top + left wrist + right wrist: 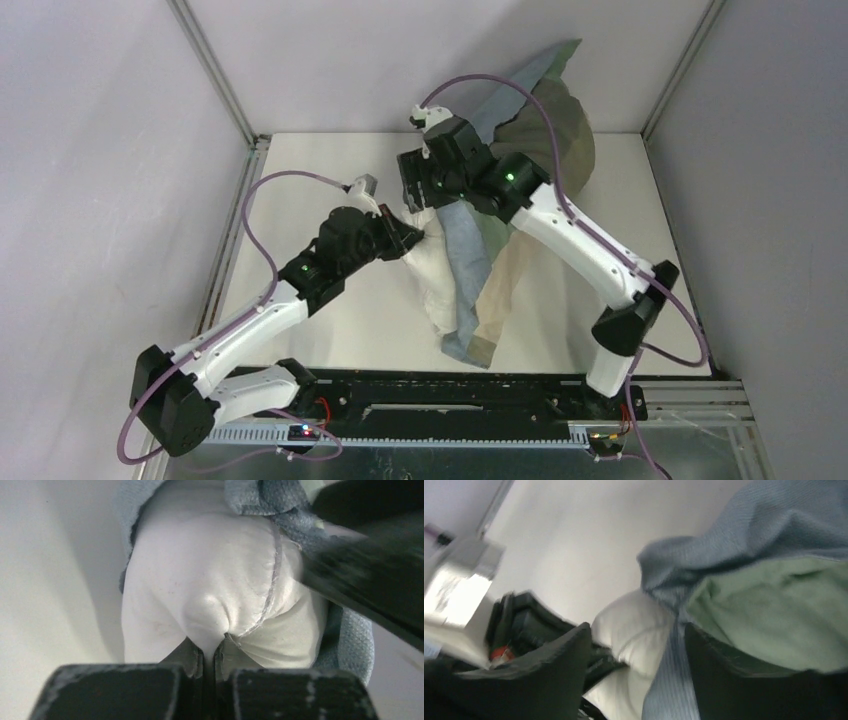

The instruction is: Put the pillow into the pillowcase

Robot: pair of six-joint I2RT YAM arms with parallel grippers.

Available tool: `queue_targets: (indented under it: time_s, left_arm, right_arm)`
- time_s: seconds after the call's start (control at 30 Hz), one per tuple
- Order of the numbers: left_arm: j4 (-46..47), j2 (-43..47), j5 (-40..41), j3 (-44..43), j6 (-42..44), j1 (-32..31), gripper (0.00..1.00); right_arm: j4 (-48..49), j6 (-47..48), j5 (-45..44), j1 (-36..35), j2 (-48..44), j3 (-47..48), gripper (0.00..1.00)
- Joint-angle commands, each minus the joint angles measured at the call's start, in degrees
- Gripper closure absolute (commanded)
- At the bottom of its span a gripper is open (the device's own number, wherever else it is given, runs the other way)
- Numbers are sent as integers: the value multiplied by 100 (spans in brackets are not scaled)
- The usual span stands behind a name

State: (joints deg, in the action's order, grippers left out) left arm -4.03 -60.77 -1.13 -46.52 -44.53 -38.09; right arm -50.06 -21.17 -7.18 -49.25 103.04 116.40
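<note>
The pillow (430, 275) is pinched by the left hand (411, 238); the pillowcase (470, 245) lies at its 3 o'clock, hem straddled by the released right hand (636, 632).

The table (330, 330) has a plain white top, closed in on three sides by pale panels (100, 150). The pillow (430, 275) sits about mid-table, slumped, with its near end resting on the top. How much of its far end touches the top cannot be told. Against the right side of the pillow hangs the pillowcase (468, 250), blue-grey outside and beige-green inside. Its bottom corner lies on the top just in front of the pillow, and the rest rises off the top behind the pillow, toward the back panel. Well in front of the pillow, a black rail (450, 385) runs along the table's near edge.
</note>
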Motion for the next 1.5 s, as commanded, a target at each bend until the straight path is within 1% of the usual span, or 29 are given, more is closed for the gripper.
queue_targets:
  time_s: [0.0,0.1,0.17,0.27,0.37,0.43,0.47,0.5,0.53,0.57,0.63,0.7,0.8,0.83,0.87,0.93,0.97,1.0,1.07,1.1,1.13,1.2,1.27,1.3,1.37,1.47]
  left_arm:
    - [142,-60,-38,-222,190,-12,100]
    - [38,-33,50,-288,267,-15,100]
    - [34,-36,66,-316,270,-12,100]
    - [25,-78,57,-356,255,-10,100]
    - [29,-127,34,-398,216,-14,100]
    - [-2,-137,66,-432,205,-13,100]
    - [-30,-129,90,-450,208,-15,100]
    - [-51,-128,94,-476,202,-10,100]
    - [-54,-150,222,-491,163,-1,100]
    - [-42,-191,288,-514,105,5,100]
    - [91,-383,351,-546,-86,11,100]
    - [287,-617,543,-540,-348,18,100]
    - [757,-946,704,-411,-818,177,100]
    - [824,-1064,696,-376,-929,282,100]
    - [855,-1174,693,-368,-994,389,100]
    - [877,-1432,642,-379,-999,659,100]
    - [878,-1539,602,-394,-984,794,100]
    - [878,-1655,522,-419,-968,933,100]
    - [815,-1892,335,-567,-893,1226,100]
    - [760,-2029,268,-652,-838,1352,100]
    - [706,-2147,178,-751,-789,1491,100]
    - [526,-2407,-82,-960,-766,1741,100]
    - [448,-2560,-284,-1076,-782,1915,100]
    - [444,-2593,-344,-1094,-800,1965,100]
    - [443,-2611,-431,-1109,-819,2015,100]
    - [318,-2671,-534,-1190,-802,2041,100]
  right_arm:
    - [-181,409,-1282,-656,-1032,-195,21]
    - [-215,364,-1836,-994,-1456,-911,13]
    - [-195,277,-2207,-1191,-1630,-1392,10]
    - [-159,149,-2383,-1245,-1691,-1917,9]
    - [-29,147,-2368,-1237,-1663,-2196,14]
    - [-181,151,-2526,-1187,-1568,-2132,25]
    - [-305,143,-2627,-1158,-1513,-2008,37]
    - [-422,152,-2623,-1114,-1467,-1830,57]
    - [-484,177,-2513,-1129,-1418,-1565,79]
    - [-457,243,-2302,-1191,-1364,-1266,98]
    - [-436,429,-1647,-1440,-1022,-384,100]
    - [-574,450,-773,-1700,-458,946,100]
    - [-906,402,-59,-1884,494,2428,100]
    - [-949,390,50,-1867,701,2631,100]
    - [-902,391,115,-1822,813,2639,100]
    - [-678,338,297,-1647,861,2342,100]
    - [-546,323,368,-1544,827,2129,96]
    - [-444,322,359,-1459,774,1938,83]
    - [-436,338,182,-1352,637,1743,52]
    - [-454,389,23,-1330,543,1647,40]
    - [-409,452,-158,-1341,379,1471,30]
    - [-262,556,-668,-1354,-25,912,16]
    - [-35,651,-1134,-1369,-611,71,8]
    - [59,650,-1333,-1385,-832,-386,5]
    - [393,636,-1611,-1466,-1301,-1562,3]
    - [1003,543,-2044,-1674,-1872,-3055,2]
